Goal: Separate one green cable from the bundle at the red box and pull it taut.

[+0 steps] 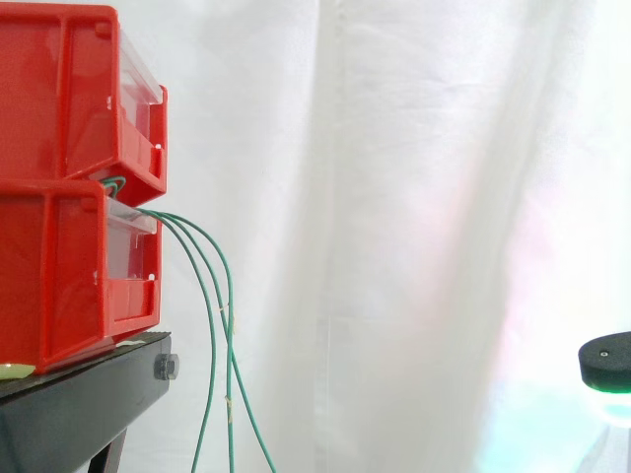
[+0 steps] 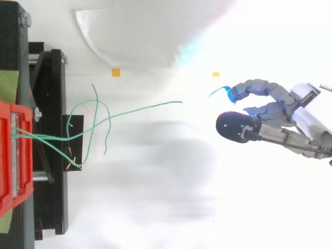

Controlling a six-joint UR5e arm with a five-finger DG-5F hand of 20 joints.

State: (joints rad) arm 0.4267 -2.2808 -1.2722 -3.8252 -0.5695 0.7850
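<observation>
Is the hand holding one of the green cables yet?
No: in the top view the hand sits off to the right of the green cables, with an open gap between them.

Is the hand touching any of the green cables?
Apart. The top view shows a wide white gap between the hand and the free end of the nearest green cable.

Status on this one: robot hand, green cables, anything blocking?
Robot hand open, holding nothing, well clear of the bundle. Green cables all slack, trailing from the red box, none separated. Nothing between hand and cables.
</observation>
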